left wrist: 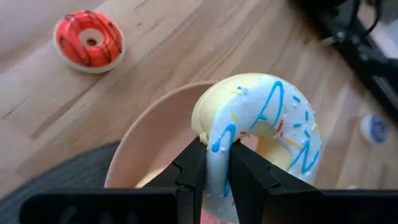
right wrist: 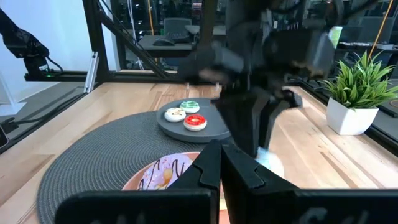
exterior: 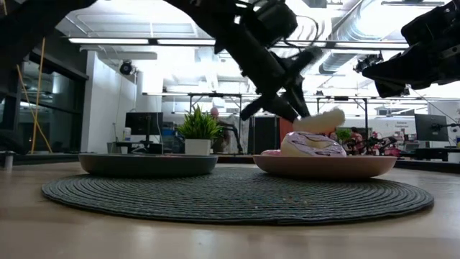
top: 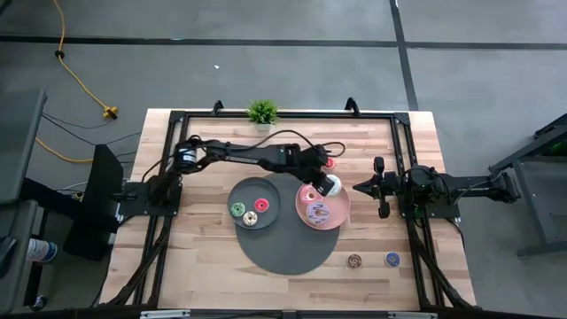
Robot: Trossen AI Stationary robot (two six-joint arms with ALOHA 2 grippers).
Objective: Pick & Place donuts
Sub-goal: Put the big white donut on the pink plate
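While the left gripper [left wrist: 216, 167] pinches the white donut [left wrist: 264, 121] above the pink plate [top: 340, 215], the right gripper [right wrist: 219, 163] waits closed.

Light wood worktop [top: 204, 257] w/ black frame sits on grey concrete floor [top: 266, 62] crossed by dark seam lines; yellow cable [top: 75, 75] trails at one side. Small potted plant [top: 262, 112] at the worktop's far edge. Beyond, in low view: white walls, ceiling strip lights [exterior: 108, 41], exposed ducts [exterior: 338, 43], desks w/ monitors [exterior: 140, 124].
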